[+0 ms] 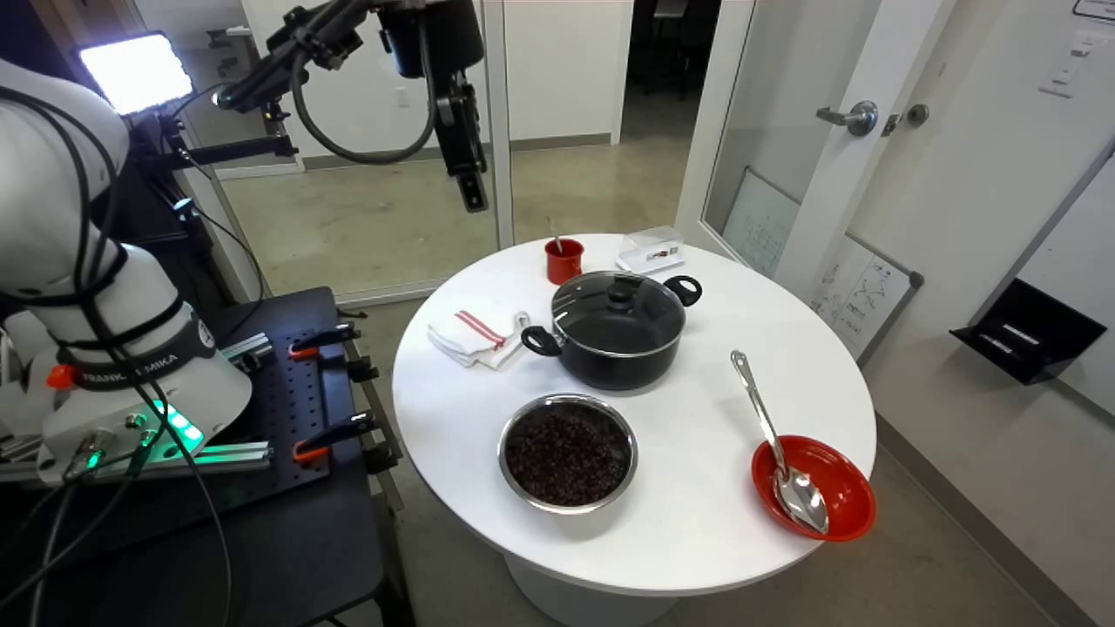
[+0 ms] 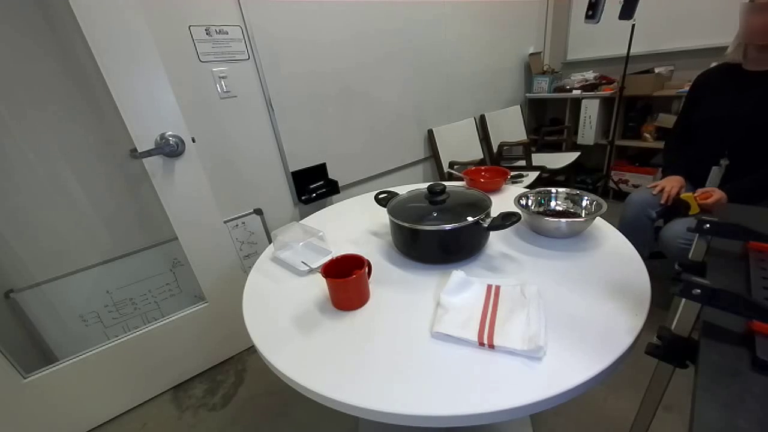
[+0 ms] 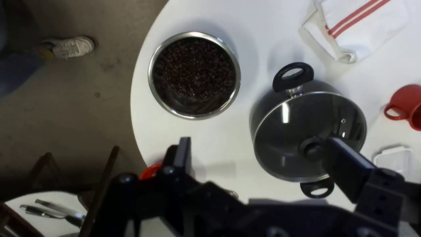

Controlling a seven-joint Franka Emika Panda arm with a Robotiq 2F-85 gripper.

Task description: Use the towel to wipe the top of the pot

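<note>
A white folded towel (image 1: 475, 338) with red stripes lies on the table beside the pot. It shows also in an exterior view (image 2: 492, 315) and at the wrist view's upper right (image 3: 361, 29). The black pot (image 1: 610, 366) stands upright with its dark glass lid (image 1: 601, 318) on; it shows also in an exterior view (image 2: 441, 240) and in the wrist view (image 3: 263, 113). My gripper (image 1: 470, 192) is high above the table, apart from towel and pot. In the wrist view the gripper (image 3: 258, 141) has its fingers wide apart with nothing between them.
A steel bowl of dark beans (image 1: 568, 457) stands near the pot. A red bowl with a spoon (image 1: 841, 488) sits at the table edge. A red mug (image 1: 564, 261) and a clear plastic box (image 1: 652, 252) stand behind the pot. A person (image 2: 708, 132) sits near the table.
</note>
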